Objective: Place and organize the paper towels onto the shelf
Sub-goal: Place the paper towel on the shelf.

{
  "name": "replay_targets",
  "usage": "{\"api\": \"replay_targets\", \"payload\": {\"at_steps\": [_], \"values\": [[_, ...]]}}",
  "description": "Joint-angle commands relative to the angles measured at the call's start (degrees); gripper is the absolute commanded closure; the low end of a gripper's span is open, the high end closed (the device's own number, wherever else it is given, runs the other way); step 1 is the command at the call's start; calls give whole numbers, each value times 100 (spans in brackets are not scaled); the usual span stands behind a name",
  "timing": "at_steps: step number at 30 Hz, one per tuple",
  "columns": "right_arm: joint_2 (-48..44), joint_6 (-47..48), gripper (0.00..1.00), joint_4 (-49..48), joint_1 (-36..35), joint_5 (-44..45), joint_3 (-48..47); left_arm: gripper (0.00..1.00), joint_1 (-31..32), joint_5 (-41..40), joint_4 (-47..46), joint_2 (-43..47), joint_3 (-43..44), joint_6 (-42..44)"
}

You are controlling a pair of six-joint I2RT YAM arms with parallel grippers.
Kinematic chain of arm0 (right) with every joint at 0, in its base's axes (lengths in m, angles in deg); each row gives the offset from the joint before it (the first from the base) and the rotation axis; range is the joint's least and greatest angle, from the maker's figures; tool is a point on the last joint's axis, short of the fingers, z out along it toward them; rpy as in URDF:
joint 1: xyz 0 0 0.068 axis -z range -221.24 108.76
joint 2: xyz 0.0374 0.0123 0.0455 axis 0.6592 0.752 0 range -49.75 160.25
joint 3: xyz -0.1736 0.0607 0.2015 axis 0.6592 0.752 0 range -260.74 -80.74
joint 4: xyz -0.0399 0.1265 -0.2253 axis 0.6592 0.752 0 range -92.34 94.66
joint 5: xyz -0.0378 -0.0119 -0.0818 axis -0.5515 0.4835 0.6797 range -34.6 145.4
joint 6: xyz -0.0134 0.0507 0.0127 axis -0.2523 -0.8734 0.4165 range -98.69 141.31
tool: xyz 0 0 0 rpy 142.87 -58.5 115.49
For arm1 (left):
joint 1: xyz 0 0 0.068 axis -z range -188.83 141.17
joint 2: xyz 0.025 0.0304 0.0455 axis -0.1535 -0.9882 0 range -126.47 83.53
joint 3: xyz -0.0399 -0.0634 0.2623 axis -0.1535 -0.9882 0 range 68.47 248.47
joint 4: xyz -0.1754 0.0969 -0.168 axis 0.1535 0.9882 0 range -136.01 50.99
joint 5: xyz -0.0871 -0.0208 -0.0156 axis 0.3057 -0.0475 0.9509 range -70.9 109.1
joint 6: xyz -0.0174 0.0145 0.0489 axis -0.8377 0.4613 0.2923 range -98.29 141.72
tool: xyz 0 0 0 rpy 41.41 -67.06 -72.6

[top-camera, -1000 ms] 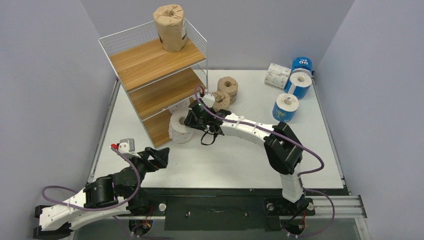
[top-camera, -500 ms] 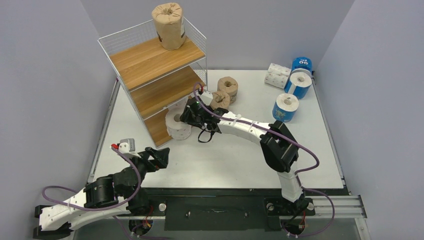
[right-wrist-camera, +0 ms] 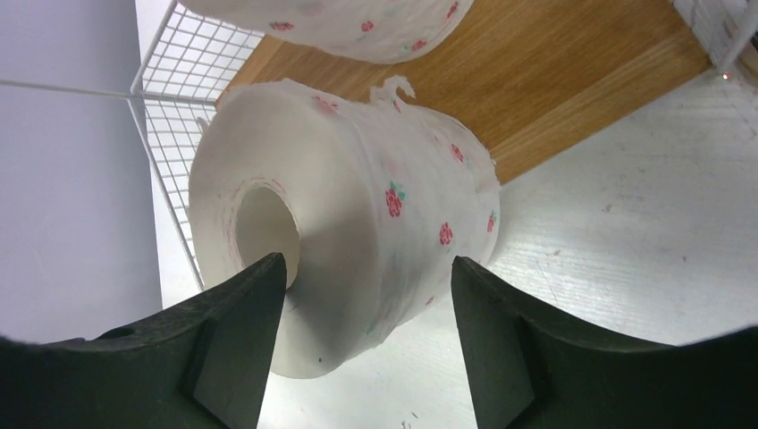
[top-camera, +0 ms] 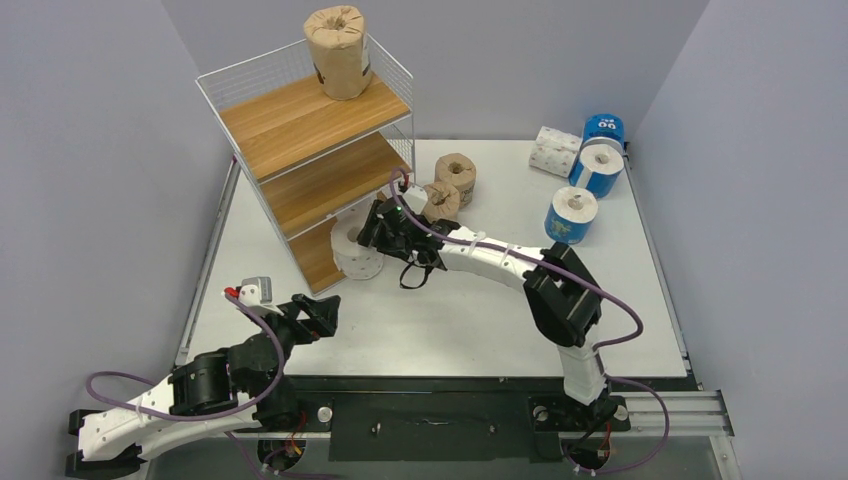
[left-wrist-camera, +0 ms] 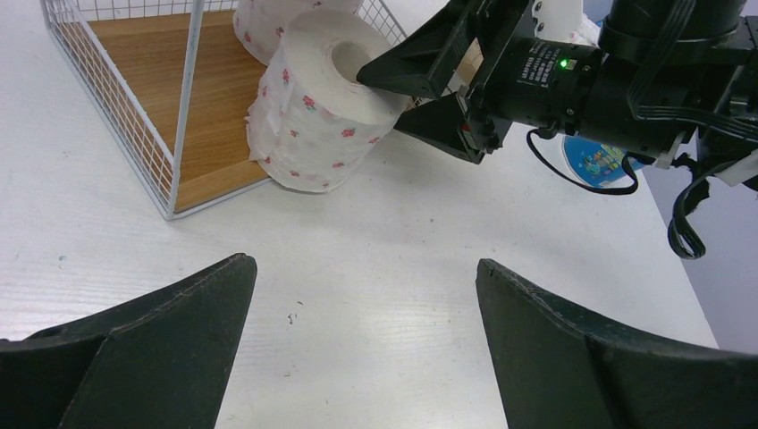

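Overhead plus two wrist close-ups, shared white roll (right-wrist-camera: 349, 232)

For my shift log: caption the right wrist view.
Right pincer straddles a white rose-printed paper towel roll at the white wire shelf's bottom wooden board.

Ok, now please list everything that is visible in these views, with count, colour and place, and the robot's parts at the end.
shelf: one, white wire with wooden boards, back left of the table.
brown rolls: three, brown wrap; one on the top board, two on the table right of the shelf.
white rolls: three, white; one tilted at the bottom tier's open edge, one inside that tier, one at the back right.
blue rolls: three, blue wrap, back right.
table: one, white.
left gripper: open, empty, front left.
right gripper: at the tilted white roll, one finger at its core hole; grip unclear.
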Motion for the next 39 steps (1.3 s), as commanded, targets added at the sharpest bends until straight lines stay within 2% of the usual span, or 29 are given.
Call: {"api": "replay_targets", "payload": {"at_steps": [1, 11, 15, 19, 20, 22, 24, 26, 30, 39], "values": [[-696, 118, 36, -195, 10, -42, 303, 7, 7, -85, 38, -71, 183, -176], [-1579, 682, 34, -357, 118, 37, 1193, 7, 12, -54, 6, -122, 220, -187], [-1911, 1470, 37, -1051, 100, -295, 1775, 7, 0, -42, 19, -162, 282, -191], [-2092, 2088, 40, -2553, 102, -689, 2703, 7, 9, -78, 96, -122, 302, -197], [-2077, 2135, 41, -2599, 129, -856, 2764, 7, 2, -90, 96, -91, 301, -191], [-1899, 2326, 46, -2423, 218, -982, 2611, 7, 12, -111, 95, -29, 307, -170], [-1666, 2344, 50, -2655, 245, -980, 2710, 7, 5, -152, 101, 39, 318, -151], [-1544, 2322, 53, -2989, 210, -969, 2743, 7, 0, -162, 146, 95, 344, -135], [-1059, 2345, 57, -2903, 124, -848, 2452, 7, 4, -179, 414, 194, 413, -258], [-578, 2384, 58, -2783, 121, -807, 2102, 7, 0, -214, 417, 173, 503, -150]]}}
